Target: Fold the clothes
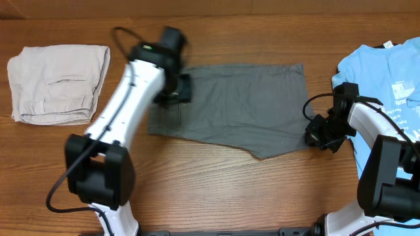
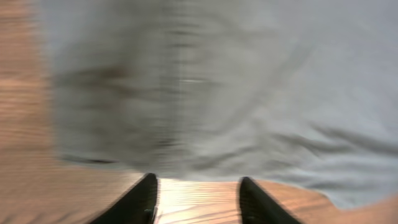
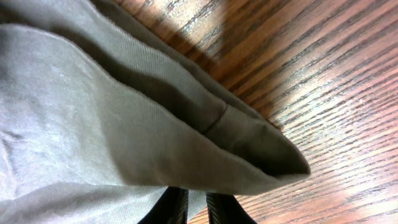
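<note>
Looks like the very start of the next fold. The dark-grey shorts [image 1: 243, 105] lie flat in the middle of the surface [image 1: 210, 190], already folded in half, one leg over the other.

The right end effector [image 1: 316, 136] is at the near right corner, fingers almost closed. From its wrist view it looks pinched on the hem, with that corner raised off the wood. The left end effector [image 1: 182, 89] hovers over the left edge, fingers wide apart, nothing in them.

My guess is the left one needs to drop down and grab its edge so both can carry the cloth across together.

The left wrist view is badly blurred, but that end effector isn't touching the cloth. The right pinch point is cut off at the bottom of its view.
</note>
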`<state>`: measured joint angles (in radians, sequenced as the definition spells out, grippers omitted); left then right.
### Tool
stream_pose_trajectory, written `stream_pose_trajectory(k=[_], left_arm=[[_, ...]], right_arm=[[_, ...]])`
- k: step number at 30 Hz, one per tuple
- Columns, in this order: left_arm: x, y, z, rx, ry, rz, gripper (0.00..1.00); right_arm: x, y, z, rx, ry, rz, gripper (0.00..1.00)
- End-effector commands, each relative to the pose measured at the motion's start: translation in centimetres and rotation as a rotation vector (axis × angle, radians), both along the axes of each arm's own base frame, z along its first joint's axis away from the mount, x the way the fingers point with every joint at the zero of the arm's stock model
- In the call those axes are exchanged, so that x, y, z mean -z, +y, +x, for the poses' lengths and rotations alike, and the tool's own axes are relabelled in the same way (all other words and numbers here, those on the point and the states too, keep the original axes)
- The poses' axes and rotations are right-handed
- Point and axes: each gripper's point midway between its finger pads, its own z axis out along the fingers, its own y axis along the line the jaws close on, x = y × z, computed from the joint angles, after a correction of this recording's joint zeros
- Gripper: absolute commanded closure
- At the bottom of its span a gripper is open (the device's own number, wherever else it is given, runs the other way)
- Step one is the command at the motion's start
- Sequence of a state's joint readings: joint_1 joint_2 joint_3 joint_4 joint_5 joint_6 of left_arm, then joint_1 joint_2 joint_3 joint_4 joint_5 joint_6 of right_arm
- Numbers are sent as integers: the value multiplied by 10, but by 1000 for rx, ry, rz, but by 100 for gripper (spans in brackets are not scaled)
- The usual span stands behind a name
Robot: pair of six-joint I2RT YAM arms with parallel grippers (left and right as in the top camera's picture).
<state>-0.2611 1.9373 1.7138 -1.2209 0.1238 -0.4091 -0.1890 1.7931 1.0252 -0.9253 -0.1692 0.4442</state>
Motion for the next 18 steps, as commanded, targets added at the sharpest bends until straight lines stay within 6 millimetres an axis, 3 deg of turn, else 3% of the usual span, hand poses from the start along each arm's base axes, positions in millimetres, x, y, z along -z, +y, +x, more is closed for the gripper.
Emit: stream_pose_trajectory(k=[1,6,18], left_arm=[[16,37,4,-51,50,15,48],[33,67,9,-87,70,20,36],[74,88,22,-64,80,126,36]], right_arm=[[11,-19,-13,14,36,-84,84],[18,-18,-15,15,29,-82,82],[18,-17,-16,15,32,-81,82]])
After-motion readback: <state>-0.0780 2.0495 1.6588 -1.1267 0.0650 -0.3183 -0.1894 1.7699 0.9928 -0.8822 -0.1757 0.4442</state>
